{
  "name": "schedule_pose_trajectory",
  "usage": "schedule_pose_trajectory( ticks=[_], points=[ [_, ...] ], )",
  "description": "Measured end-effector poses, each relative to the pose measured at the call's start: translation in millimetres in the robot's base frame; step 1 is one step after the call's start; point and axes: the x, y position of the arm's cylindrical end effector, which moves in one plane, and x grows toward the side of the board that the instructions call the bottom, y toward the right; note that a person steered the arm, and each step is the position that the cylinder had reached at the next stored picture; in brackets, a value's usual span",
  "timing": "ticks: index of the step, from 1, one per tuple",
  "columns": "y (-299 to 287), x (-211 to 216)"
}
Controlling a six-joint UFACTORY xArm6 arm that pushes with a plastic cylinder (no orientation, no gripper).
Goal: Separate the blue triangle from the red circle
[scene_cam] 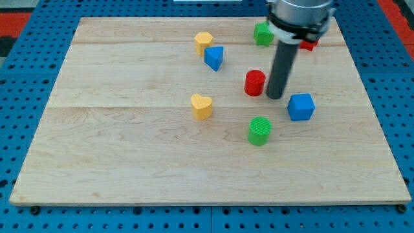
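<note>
- My tip point(275, 97) is resting on the wooden board point(129, 162), just beside the red circle point(255, 83) at its 3 o'clock; whether it is touching the block I cannot tell.
- There are no jaws on this rod, so nothing is opening, closing or gripping; all work is being done by pushing with the side of the tip.
- The blue triangle point(214, 58) is sitting at about 10 o'clock from the red circle, near it but clearly apart, with bare board lying between them.
- A yellow hexagon-like block point(204, 41) is crowding the blue triangle at its 11 o'clock, nearly touching it.
- A blue cube point(301, 107) is lying at 4 o'clock from my tip, a green cylinder point(260, 131) at 6 o'clock from the red circle, and a yellow heart-shaped block point(202, 106) at 8 o'clock from it.
- A green block point(262, 33) and a red block point(308, 44), partly hidden by the arm, are sitting near the board's far edge.
- Both task blocks are looking small, rigid and light, likely sliding readily on the smooth wood.
- The red circle, being round, is probably tending to roll off the tip unless the push is running through its centre.
- The triangle's flat faces are offering steadier contact, though a push near a corner would likely be spinning it.
- Pushing the red circle from 3 o'clock would be driving it across below the triangle, so the contact point deserves care.
</note>
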Motion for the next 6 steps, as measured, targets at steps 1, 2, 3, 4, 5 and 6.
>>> schedule_pose_trajectory(
  ticks=[1, 2, 3, 4, 5, 6],
  points=[
    [-80.9, -29.8],
    [-29.3, -16.4],
    [20.7, -19.9],
    [-20.7, -68.1],
    [-89.5, -84.2],
    [-161.7, -84.3]
  ],
)
